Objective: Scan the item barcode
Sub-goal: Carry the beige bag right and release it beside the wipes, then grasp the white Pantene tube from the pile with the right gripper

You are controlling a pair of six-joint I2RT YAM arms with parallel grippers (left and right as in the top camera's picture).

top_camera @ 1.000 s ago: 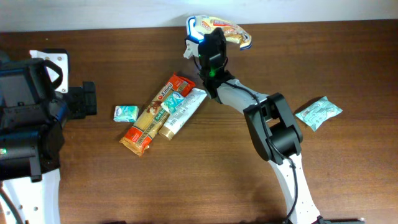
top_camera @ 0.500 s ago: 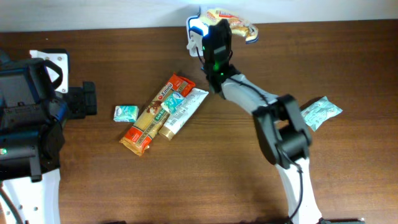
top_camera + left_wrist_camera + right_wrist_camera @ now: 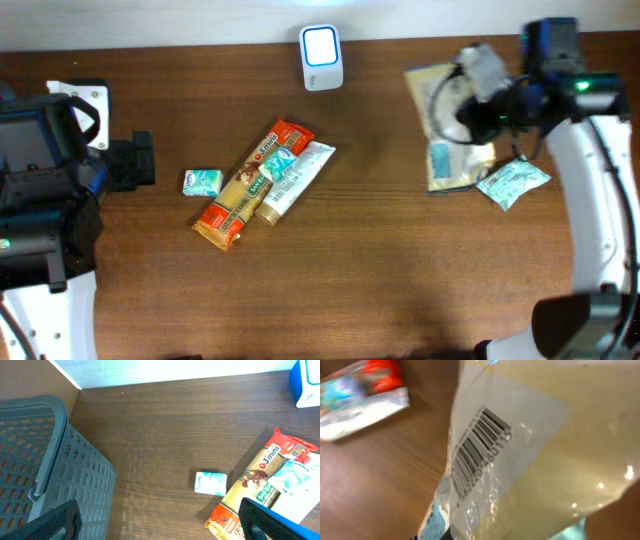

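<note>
The item is a pale see-through packet (image 3: 450, 135) held over the right side of the table, with my right gripper (image 3: 464, 110) shut on it. In the right wrist view the packet (image 3: 540, 445) fills the middle and right of the frame, its black barcode (image 3: 479, 450) faces the camera, and it hides the fingers. At the table's back edge, well left of the packet, stands the white scanner (image 3: 321, 56) with its blue-lit face. My left gripper (image 3: 160, 530) hangs open and empty over bare wood at the far left, beside a grey basket (image 3: 45, 460).
An orange pasta pack (image 3: 250, 185), a white packet (image 3: 297, 178) and a small teal sachet (image 3: 202, 181) lie left of centre. A teal packet (image 3: 513, 182) lies at the right, beside the held packet. In the left wrist view the scanner (image 3: 306, 382) shows top right.
My right arm has swung away from the scanner to the right, carrying the packet with it. The scanner's face is now uncovered. The left arm has not moved.
</note>
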